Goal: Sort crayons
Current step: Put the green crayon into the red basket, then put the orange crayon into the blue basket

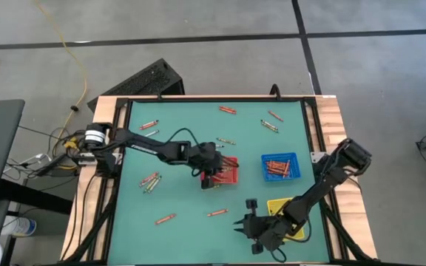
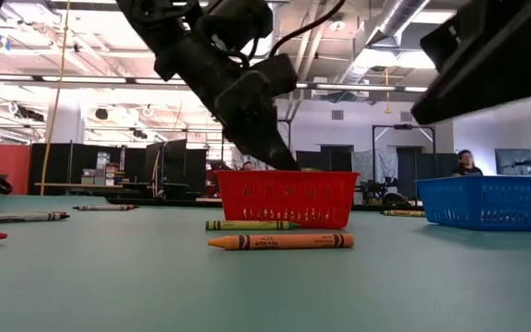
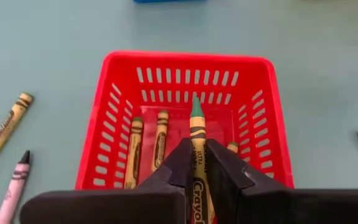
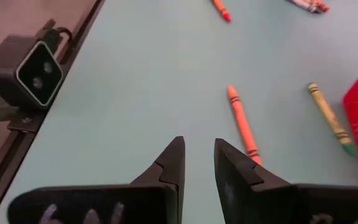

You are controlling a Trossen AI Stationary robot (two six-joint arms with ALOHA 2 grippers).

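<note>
My left gripper (image 3: 196, 163) is shut on a green crayon (image 3: 196, 134) over the red tray (image 3: 185, 65), which stands mid-table (image 1: 228, 171) and holds several crayons. My right gripper (image 4: 197, 158) is open and empty near the table's near edge (image 1: 246, 225), beside the yellow tray (image 1: 279, 208). An orange crayon (image 4: 242, 121) and an olive crayon (image 4: 328, 115) lie flat on the mat ahead of it. The blue tray (image 1: 281, 167) holds several orange crayons. More crayons lie scattered at the far side (image 1: 228, 110) and left (image 1: 151, 180). My left gripper pinches the green crayon's wrapped shaft (image 3: 197, 155) between its two fingers. The fingers lie along the crayon, slanting down from the table's left. Its green tip (image 3: 196, 109) sticks out past the fingertips over the red tray's inside, clear of the tray.
In the low view an orange crayon (image 2: 279, 242) and a green one (image 2: 247, 224) lie in front of the red tray (image 2: 289, 196). A small camera (image 4: 39, 71) sits at the table's near edge. A raised frame (image 1: 217, 98) borders the mat.
</note>
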